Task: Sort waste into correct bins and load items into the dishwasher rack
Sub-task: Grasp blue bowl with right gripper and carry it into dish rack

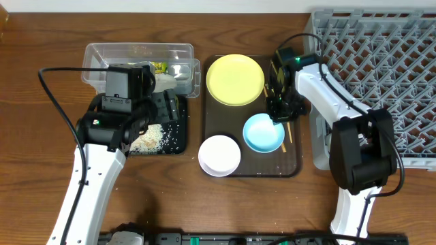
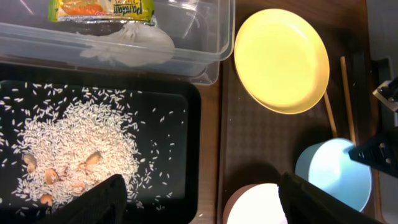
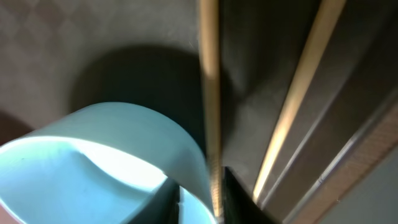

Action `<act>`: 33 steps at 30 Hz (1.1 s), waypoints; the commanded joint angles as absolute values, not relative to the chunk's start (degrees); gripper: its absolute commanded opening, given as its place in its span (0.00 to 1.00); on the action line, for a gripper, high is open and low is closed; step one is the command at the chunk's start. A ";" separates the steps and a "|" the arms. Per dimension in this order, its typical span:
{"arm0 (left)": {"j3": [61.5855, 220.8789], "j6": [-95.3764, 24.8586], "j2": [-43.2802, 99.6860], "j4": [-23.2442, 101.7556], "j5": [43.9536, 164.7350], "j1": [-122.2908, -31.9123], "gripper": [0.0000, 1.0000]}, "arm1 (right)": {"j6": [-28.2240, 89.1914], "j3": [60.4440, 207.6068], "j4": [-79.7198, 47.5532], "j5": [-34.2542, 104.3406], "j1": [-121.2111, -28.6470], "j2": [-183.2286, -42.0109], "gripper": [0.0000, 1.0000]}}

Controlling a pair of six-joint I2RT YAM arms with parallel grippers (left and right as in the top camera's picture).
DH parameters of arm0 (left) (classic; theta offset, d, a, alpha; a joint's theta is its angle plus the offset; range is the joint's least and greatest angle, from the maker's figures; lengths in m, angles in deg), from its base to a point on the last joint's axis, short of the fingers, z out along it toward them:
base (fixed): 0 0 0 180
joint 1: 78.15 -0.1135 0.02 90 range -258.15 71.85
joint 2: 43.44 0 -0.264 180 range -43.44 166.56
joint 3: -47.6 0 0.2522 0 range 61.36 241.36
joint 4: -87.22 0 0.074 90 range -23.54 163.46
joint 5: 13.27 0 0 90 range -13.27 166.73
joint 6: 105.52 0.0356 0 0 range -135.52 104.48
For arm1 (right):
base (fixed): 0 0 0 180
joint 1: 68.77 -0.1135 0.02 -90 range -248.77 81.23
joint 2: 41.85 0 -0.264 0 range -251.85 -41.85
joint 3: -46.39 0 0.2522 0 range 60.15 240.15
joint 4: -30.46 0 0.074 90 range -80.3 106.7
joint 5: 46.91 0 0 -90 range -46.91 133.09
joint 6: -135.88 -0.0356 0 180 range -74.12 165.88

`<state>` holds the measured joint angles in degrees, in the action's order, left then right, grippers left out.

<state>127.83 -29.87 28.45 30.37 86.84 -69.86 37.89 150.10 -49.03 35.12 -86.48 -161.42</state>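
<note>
My right gripper (image 1: pixel 278 112) (image 3: pixel 202 199) is shut on the rim of the light blue bowl (image 1: pixel 262 134) (image 3: pixel 93 155), one finger inside it. The chopsticks lie on the brown tray beside the bowl. My left gripper (image 1: pixel 167 112) (image 2: pixel 211 205) is open and empty above the black tray (image 1: pixel 178 129) (image 2: pixel 180 106), which holds rice (image 2: pixel 74 143). The wrapper (image 2: pixel 102 9) and white paper (image 2: pixel 134 43) lie in the clear tub (image 1: pixel 136 51). The yellow plate (image 1: pixel 235 79) and white bowl (image 1: pixel 219 155) sit on the brown tray. The cup is not visible.
The brown serving tray (image 1: pixel 218 116) lies mid-table. The grey rack (image 1: pixel 381 61) stands at the right, close behind my right arm. The clear tub and black tray sit side by side at the left.
</note>
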 commanded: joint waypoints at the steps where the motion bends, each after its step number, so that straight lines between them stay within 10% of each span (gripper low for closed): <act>1: 128.29 -29.32 28.80 30.22 86.31 -70.10 0.82 | 38.44 147.70 -47.85 35.58 -86.96 -161.79 0.01; 15: 128.29 -29.32 28.80 30.22 86.31 -70.10 0.88 | 37.24 154.23 -51.09 39.88 -84.67 -151.86 0.01; 33: 128.29 -29.32 28.80 30.22 86.31 -70.10 0.92 | 33.13 157.47 -18.87 101.98 -75.49 -141.09 0.01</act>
